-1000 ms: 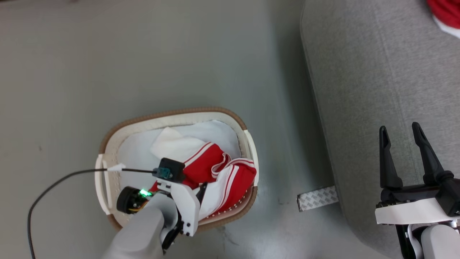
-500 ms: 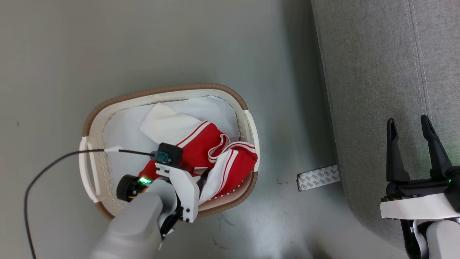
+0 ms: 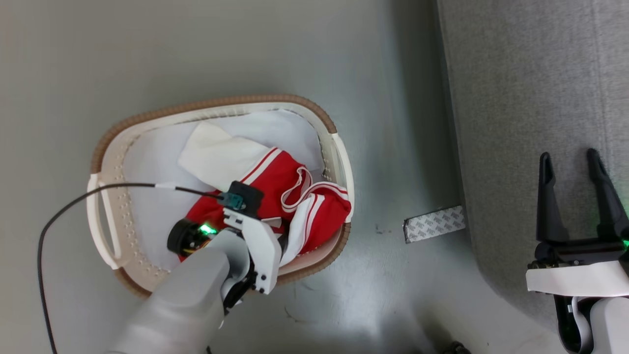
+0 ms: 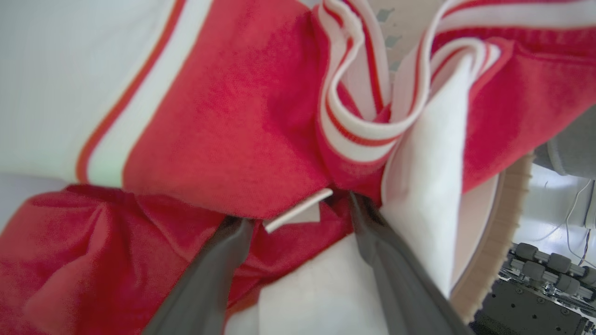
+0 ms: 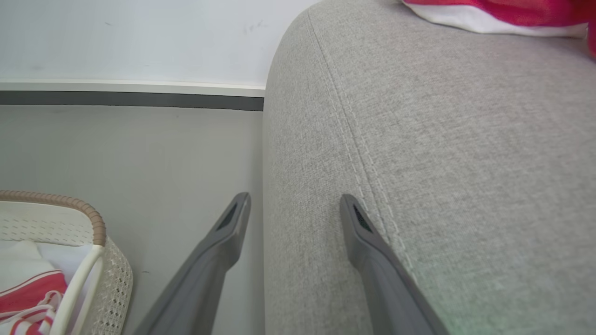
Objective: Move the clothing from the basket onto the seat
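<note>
Down beside the large grey fabric seat (image 3: 530, 98), red-and-white striped clothing (image 3: 275, 182) is lying in the oval cream plastic basket (image 3: 216, 104), the left gripper (image 4: 298, 211) poking wide-open fingers into it. The right gripper (image 3: 570, 160) is hanging wide open. Another red garment (image 5: 489, 9) is already lying on the seat.

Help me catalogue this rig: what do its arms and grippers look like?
The left arm and right arm are pale grey with white wrist housings. The left gripper and right gripper each have two long dark fingers. The left wrist carries a black box with a teal connector, a black cable and a green light.
</note>
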{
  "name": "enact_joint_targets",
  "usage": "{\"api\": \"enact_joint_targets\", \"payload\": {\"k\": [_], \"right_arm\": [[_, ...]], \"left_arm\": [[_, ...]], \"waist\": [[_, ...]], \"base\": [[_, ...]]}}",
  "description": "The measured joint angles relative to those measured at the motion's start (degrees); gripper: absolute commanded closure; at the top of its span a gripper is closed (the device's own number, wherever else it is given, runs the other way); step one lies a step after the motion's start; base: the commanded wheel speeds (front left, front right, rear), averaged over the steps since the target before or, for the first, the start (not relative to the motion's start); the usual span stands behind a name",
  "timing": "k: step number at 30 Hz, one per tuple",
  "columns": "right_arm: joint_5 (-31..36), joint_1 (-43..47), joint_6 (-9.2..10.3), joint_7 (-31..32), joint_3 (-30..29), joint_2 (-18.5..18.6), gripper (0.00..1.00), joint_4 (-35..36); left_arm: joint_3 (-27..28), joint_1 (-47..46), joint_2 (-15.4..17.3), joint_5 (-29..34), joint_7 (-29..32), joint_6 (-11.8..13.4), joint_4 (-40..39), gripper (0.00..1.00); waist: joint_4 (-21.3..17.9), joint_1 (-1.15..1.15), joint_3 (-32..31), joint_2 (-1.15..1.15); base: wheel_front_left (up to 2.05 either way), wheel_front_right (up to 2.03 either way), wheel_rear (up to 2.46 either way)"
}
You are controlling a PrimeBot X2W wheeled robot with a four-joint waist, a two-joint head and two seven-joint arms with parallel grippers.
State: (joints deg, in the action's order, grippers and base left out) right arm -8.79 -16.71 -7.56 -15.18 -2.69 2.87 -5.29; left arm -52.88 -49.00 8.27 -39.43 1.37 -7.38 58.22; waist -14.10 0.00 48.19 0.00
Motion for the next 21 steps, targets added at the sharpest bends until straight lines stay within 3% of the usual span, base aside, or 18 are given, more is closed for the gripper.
{"api": "enact_joint_targets", "payload": {"k": [5, 6, 7, 8, 17, 21], "right_arm": [[0.5, 0.0, 0.01, -0.1, -0.5, 0.1, 0.0, 1.3], [0.7, 0.0, 0.02, -0.1, -0.6, 0.1, 0.0, 1.6], [0.8, 0.0, 0.02, -0.3, -0.8, 0.1, 0.0, 1.8], [1.1, 0.0, 0.04, -0.3, -0.9, 0.1, 0.0, 1.9], [1.7, -0.6, 0.27, -0.2, -1.2, 0.2, 0.0, 0.9], [1.3, -0.8, 0.26, 0.0, -0.7, 0.1, 0.0, -0.7]], "left_arm": [[-3.8, -2.3, 0.0, -1.5, -0.5, 0.0, -0.7, 0.0], [-4.7, -2.7, 0.0, -1.6, -0.6, 0.0, -0.9, 0.32], [-5.6, -3.1, 0.0, -2.0, -1.0, 0.0, -1.1, 0.91], [-6.5, -3.4, 0.0, -2.3, -1.4, 0.0, -1.4, 1.0], [-12.5, -4.8, 1.0, -10.1, -6.2, 0.0, -5.9, 1.0], [-15.2, -4.2, 3.1, -14.2, -7.7, 0.0, -8.4, 1.0]], "waist": [[0.3, 0.0, 2.1, 0.0], [0.4, 0.0, 2.5, 0.0], [0.6, 0.0, 2.7, 0.0], [0.8, 0.0, 2.9, 0.0], [1.9, 0.0, 1.8, 0.0], [2.2, 0.0, -0.8, 0.0]], "base": [[0.0, 0.0, 0.0], [0.0, 0.0, 0.0], [0.0, 0.0, 0.0], [0.0, 0.0, 0.0], [0.0, 0.0, 0.0], [0.0, 0.0, 0.0]]}}
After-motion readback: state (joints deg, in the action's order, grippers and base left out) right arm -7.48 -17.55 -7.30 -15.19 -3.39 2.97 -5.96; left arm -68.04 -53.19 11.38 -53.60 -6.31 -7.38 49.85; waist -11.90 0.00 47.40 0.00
